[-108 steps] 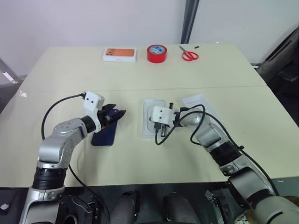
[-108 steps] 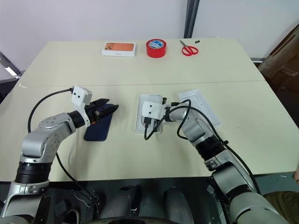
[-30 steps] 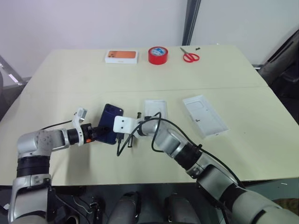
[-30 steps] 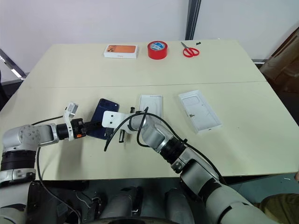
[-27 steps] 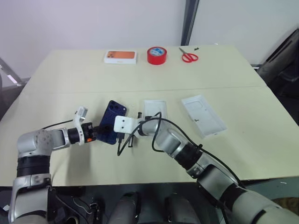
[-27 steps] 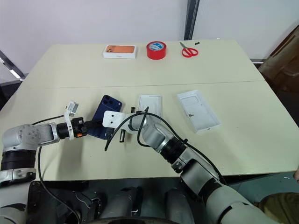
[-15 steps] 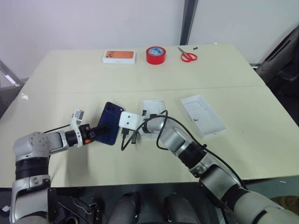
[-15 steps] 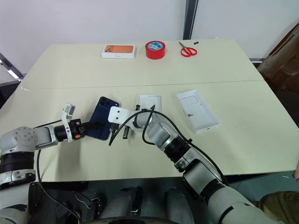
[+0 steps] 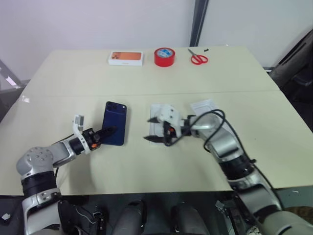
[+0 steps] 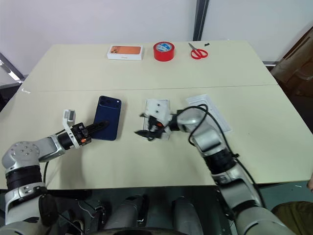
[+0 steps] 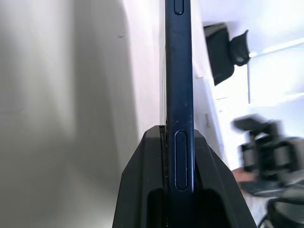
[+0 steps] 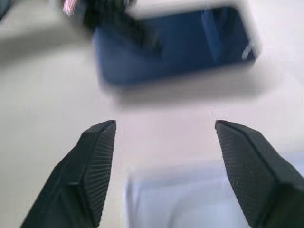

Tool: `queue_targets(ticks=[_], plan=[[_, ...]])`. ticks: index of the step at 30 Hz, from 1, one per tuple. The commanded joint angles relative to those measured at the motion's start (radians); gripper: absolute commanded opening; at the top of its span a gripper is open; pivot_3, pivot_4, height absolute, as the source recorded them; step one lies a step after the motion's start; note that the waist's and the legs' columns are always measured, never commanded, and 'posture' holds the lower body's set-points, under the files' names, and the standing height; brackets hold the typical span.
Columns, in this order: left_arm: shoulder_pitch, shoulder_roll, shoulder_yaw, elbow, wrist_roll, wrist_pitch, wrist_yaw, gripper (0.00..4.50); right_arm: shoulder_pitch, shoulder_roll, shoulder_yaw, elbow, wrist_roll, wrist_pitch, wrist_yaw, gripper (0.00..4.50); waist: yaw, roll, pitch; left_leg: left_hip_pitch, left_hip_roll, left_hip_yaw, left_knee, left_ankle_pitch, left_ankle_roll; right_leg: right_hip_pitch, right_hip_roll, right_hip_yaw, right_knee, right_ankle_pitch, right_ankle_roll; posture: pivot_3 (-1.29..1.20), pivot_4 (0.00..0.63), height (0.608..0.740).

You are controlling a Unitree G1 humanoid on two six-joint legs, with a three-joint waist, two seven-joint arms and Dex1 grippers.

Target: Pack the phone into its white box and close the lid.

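Note:
My left gripper (image 9: 108, 131) is shut on the near end of the dark blue phone (image 9: 116, 127), which points away across the table with its camera cluster at the far corner. In the left wrist view the phone (image 11: 179, 71) shows edge-on between the fingers (image 11: 142, 161). Whether its far end rests on the table I cannot tell. My right gripper (image 10: 143, 124) is open over the near part of the white box (image 10: 150, 105), and it is apart from the phone (image 12: 175, 42). The lid (image 10: 201, 102) lies to the right, partly behind my right arm.
At the far edge of the table lie a white carton with an orange phone picture (image 9: 125, 58), a red tape roll (image 9: 164, 56) and red scissors (image 9: 198, 58). A seam crosses the table behind the box.
My right gripper has moved right, from beside the phone to over the white box, and has opened. The left gripper still holds the phone, which has turned to point straight away.

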Motion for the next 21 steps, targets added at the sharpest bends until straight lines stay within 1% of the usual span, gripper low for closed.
queue_targets(ticks=[1,4,10,13,14,21], plan=[[-0.028,-0.03,0.038,-0.057,-0.065,0.002,0.046,0.0,0.025,-0.062,0.004,-0.057,0.026,-0.077,0.071,3.21,-0.004,0.0,0.0,-0.001,0.0,0.0,0.0,0.0,0.0,0.0,0.0,0.0,0.0,0.0,0.0,0.0,0.15,0.734],[-0.03,-0.055,0.037,-0.074,-0.079,-0.009,0.082,0.0,0.057,-0.105,0.03,-0.041,-0.006,-0.142,0.08,3.21,-0.007,0.0,0.0,-0.002,0.001,0.001,0.0,0.0,0.0,-0.002,0.001,0.0,0.001,0.0,0.0,0.0,0.15,0.734],[-0.039,-0.08,0.042,-0.075,-0.111,-0.014,0.14,0.0,0.074,-0.092,0.034,-0.02,-0.009,-0.182,0.047,3.21,-0.001,-0.001,0.001,-0.004,0.001,0.001,0.002,0.003,-0.005,-0.002,0.001,0.0,0.001,0.0,0.0,0.0,0.15,0.734],[-0.043,-0.084,0.039,-0.076,-0.125,-0.015,0.158,0.0,0.072,-0.085,0.048,0.003,-0.034,-0.188,0.02,2.45,0.001,-0.001,0.001,-0.005,0.001,0.001,0.004,0.003,-0.005,-0.002,0.001,0.0,0.001,0.0,0.0,0.0,0.15,0.734],[-0.045,-0.087,0.041,-0.077,-0.132,-0.012,0.167,0.0,0.072,-0.083,0.049,0.01,-0.04,-0.195,0.012,2.04,0.003,-0.001,0.001,-0.005,0.001,0.001,0.004,0.003,-0.005,-0.001,0.001,0.0,0.001,0.0,0.0,0.0,0.15,0.734],[-0.044,-0.094,0.046,-0.101,-0.181,0.003,0.221,0.0,0.071,-0.087,0.048,0.019,-0.034,-0.196,0.008,2.04,0.002,-0.001,0.001,-0.007,0.001,0.0,0.006,0.003,-0.005,-0.003,0.001,0.0,0.001,0.0,0.0,0.0,0.15,0.734]])
